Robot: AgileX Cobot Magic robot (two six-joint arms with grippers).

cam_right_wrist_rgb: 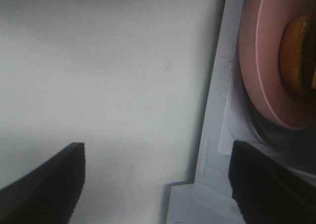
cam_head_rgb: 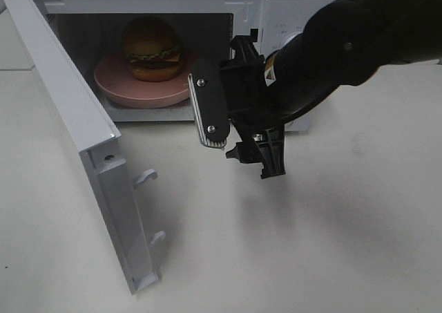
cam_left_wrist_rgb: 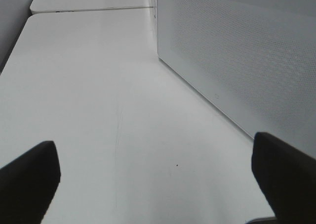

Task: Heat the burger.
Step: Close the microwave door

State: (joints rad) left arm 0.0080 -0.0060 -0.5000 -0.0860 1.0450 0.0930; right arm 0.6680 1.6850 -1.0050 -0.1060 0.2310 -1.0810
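My right claw (cam_head_rgb: 238, 135) hangs spread and empty before the open microwave (cam_head_rgb: 290, 5); the burger (cam_head_rgb: 152, 45) sits on its plate (cam_head_rgb: 117, 85) inside. My left claw (cam_left_wrist_rgb: 155, 159) gapes empty over the worktop (cam_left_wrist_rgb: 98, 110).

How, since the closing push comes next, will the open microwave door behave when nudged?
The door looks like a stiff panel, so it probably swings on its hinge rather than flexing. Its latch hooks protrude, so the last bit may need a firmer press. The microwave might slide on the smooth table.
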